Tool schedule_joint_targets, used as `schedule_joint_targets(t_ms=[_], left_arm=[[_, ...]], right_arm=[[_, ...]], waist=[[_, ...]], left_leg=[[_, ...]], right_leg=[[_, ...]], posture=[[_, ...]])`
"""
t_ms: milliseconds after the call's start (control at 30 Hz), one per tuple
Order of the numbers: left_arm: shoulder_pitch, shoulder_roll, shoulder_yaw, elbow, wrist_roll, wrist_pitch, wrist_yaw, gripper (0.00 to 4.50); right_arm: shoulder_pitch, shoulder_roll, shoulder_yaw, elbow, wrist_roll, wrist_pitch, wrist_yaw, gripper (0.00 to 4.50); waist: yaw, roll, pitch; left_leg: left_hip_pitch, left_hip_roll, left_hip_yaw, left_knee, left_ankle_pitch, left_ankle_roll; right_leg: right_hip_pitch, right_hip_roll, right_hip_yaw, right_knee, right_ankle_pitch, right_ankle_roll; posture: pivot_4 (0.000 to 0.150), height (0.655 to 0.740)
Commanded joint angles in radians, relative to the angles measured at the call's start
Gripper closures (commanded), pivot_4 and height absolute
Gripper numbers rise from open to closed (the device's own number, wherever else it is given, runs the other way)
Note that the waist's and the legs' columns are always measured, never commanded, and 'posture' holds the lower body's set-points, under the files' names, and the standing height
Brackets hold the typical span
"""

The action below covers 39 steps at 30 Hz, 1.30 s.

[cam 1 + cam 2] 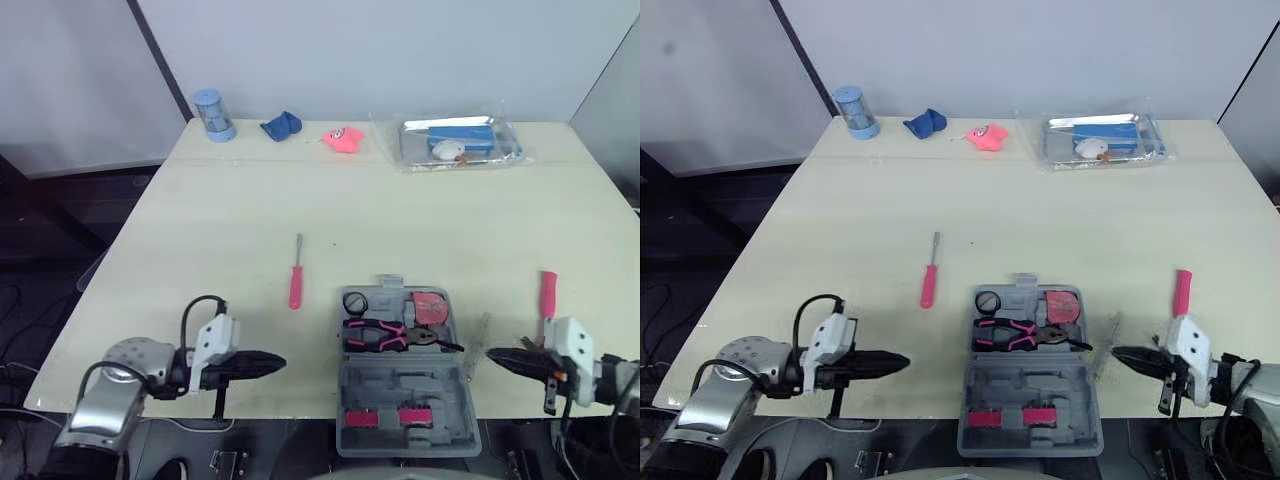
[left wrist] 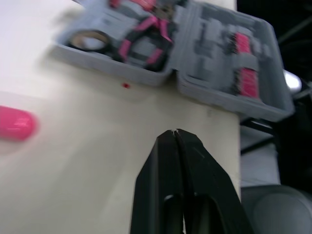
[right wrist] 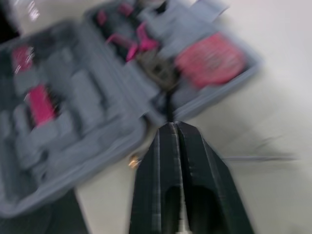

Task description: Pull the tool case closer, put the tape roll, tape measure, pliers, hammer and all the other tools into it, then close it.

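Pale wood table (image 1: 230, 200), white wall (image 1: 400, 50), dark floor (image 1: 50, 220).

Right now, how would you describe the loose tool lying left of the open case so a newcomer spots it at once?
On the pale table, find the open grey tool case at the near edge. To its left, apart from it, lies a screwdriver, pink handle toward the robot, thin metal shaft pointing away. The other loose pink-handled tool lies on the case's right side.

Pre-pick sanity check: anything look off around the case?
Yes, part of the open tool case hangs over the front edge of the table, and the pliers lie askew in it, nose at its right rim.
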Motion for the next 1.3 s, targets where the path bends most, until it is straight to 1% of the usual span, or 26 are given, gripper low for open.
schedule_joint_targets(t_ms=[33, 233, 467, 867, 1300], left_arm=[[-0.052, -0.024, -0.055, 0.021, 0.031, -0.028, -0.003, 4.50], [-0.114, -0.059, -0.119, 0.042, 0.054, -0.020, 0.000, 4.50], [-0.134, -0.069, -0.155, 0.058, 0.071, -0.023, 0.003, 4.50], [-0.180, -0.108, -0.183, 0.108, 0.093, -0.043, 0.014, 4.50], [-0.258, -0.185, -0.252, 0.170, 0.154, -0.054, 0.045, 4.50]], right_arm=[[-0.068, 0.000, 0.078, 0.065, -0.075, -0.084, 0.024, 4.44], [-0.162, 0.010, 0.161, 0.176, -0.146, -0.152, 0.020, 4.44], [-0.207, 0.014, 0.208, 0.221, -0.183, -0.188, 0.015, 4.44], [-0.241, 0.027, 0.240, 0.200, -0.189, -0.166, 0.001, 4.44], [-0.246, 0.028, 0.244, 0.138, -0.176, -0.114, -0.018, 4.44]], waist=[[-0.001, 0.000, 0.000], [-0.001, 0.000, 0.000], [-0.002, 0.000, 0.000], [-0.002, 0.000, 0.000], [-0.005, 0.000, 0.000]], left_leg=[[0.000, 0.000, 0.000, 0.000, 0.000, 0.000], [0.000, 0.000, 0.000, 0.002, 0.000, 0.000], [0.000, 0.000, 0.000, 0.002, 0.000, 0.000], [0.000, 0.000, 0.000, 0.003, 0.000, 0.000], [0.000, 0.000, 0.000, 0.004, 0.000, -0.001]], right_leg=[[0.000, 0.000, 0.000, 0.000, 0.000, 0.000], [0.000, 0.001, 0.000, 0.002, 0.000, 0.000], [0.000, 0.001, 0.000, 0.002, 0.000, 0.000], [0.000, 0.001, 0.000, 0.002, 0.000, 0.000], [0.000, 0.001, 0.000, 0.003, 0.000, 0.000]], posture=[[0.150, 0.7400], [0.150, 0.7400], [0.150, 0.7400], [0.150, 0.7400], [0.150, 0.7400]])
